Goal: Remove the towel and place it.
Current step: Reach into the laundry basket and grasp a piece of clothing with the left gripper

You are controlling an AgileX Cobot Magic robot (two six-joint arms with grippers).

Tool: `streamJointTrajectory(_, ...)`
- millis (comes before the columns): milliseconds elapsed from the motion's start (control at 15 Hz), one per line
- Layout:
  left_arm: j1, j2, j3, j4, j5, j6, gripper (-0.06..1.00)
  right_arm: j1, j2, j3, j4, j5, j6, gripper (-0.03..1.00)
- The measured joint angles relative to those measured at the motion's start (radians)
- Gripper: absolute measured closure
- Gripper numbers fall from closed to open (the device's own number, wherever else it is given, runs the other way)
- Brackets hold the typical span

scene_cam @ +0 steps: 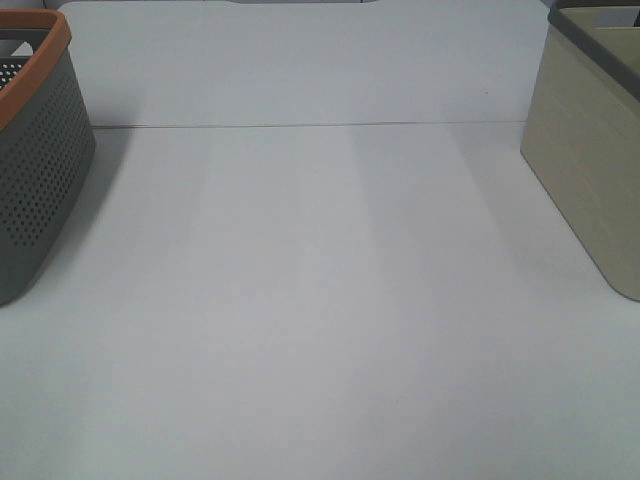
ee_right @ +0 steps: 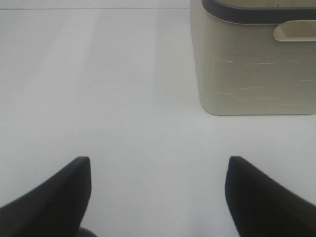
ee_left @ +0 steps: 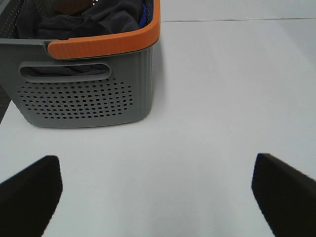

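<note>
The dark towel (ee_left: 89,19) lies bunched inside a grey perforated basket with an orange rim (ee_left: 84,94), which also shows at the left edge of the high view as the grey basket (scene_cam: 35,180). In the left wrist view my left gripper (ee_left: 157,195) stands open over bare table, short of the basket, nothing between its black fingers (ee_left: 29,192). My right gripper (ee_right: 158,192) is open too, facing a beige bin (ee_right: 256,64). Neither arm shows in the high view.
The beige bin (scene_cam: 590,160) with a dark grey rim stands at the right edge of the white table (scene_cam: 320,300). A seam line crosses the table at the back.
</note>
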Motion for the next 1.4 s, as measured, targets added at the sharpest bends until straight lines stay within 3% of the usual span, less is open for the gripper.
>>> streamJointTrajectory(467,0.000,0.000,0.000,-0.043,0.000,0.000,-0.05,0.000,0.000,0.000,0.000,0.000,0.000,0.22)
streamJointTrajectory(1200,0.000,0.000,0.000,-0.034,0.000,0.024,-0.05,0.000,0.000,0.000,0.000,0.000,0.000,0.22)
streamJointTrajectory(1400,0.000,0.000,0.000,0.007,0.000,0.024,-0.05,0.000,0.000,0.000,0.000,0.000,0.000,0.22)
